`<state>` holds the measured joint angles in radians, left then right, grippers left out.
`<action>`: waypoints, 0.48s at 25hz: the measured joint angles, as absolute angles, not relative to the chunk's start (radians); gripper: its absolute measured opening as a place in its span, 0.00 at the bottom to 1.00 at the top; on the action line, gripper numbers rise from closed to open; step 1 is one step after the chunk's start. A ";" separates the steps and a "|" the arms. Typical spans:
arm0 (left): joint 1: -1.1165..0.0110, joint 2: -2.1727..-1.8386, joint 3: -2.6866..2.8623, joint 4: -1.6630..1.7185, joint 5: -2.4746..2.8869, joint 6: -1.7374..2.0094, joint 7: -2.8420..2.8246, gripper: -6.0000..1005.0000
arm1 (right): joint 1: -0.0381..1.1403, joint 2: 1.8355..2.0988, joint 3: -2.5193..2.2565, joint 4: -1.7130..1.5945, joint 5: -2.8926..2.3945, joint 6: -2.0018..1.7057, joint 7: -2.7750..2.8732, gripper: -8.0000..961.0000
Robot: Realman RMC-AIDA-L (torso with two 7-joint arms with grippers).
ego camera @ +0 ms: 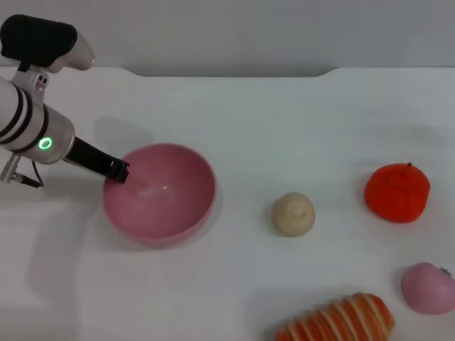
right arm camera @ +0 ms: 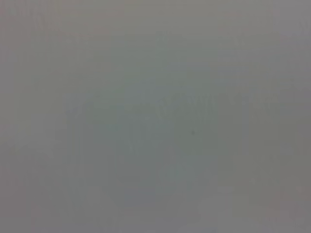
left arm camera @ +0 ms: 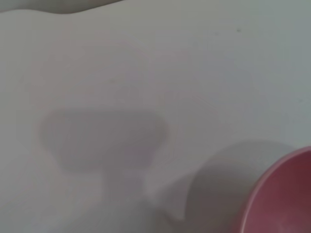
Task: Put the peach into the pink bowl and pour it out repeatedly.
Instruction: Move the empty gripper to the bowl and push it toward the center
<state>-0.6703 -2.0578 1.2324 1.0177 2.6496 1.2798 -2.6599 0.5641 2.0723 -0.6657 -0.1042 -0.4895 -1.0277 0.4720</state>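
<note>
- A plain white table (ego camera: 284, 128) fills the head view, with a grey wall behind its far edge.
- The bowl (ego camera: 160, 193), glossy pink and deep, sits tilted at the left.
- The left gripper (ego camera: 118, 171) is closing on the bowl's left rim.
- The peach (ego camera: 429, 287), soft pink and rounded, lies at the right edge, well apart from the bowl.
- The right gripper is out of sight.

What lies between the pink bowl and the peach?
In the head view, the beige lump sits between the pink bowl and the peach, with the striped bread just beside that line.
</note>
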 joint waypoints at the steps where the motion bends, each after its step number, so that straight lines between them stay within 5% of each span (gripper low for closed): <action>1: -0.670 -2.057 1.232 1.018 2.650 1.280 -2.660 0.14 | 0.564 2.072 -0.666 -0.104 -0.491 -1.028 0.475 0.53; 3: -0.669 -2.057 1.233 1.018 2.651 1.281 -2.660 0.07 | 0.564 2.072 -0.666 -0.104 -0.492 -1.028 0.488 0.53; 12: -0.662 -2.056 1.223 1.037 2.651 1.285 -2.663 0.05 | 0.563 2.072 -0.666 -0.107 -0.505 -1.033 0.512 0.53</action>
<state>-0.6623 -2.0562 1.2234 1.0372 2.6514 1.2845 -2.6630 0.5629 2.0725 -0.6657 -0.1072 -0.5048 -1.0330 0.5123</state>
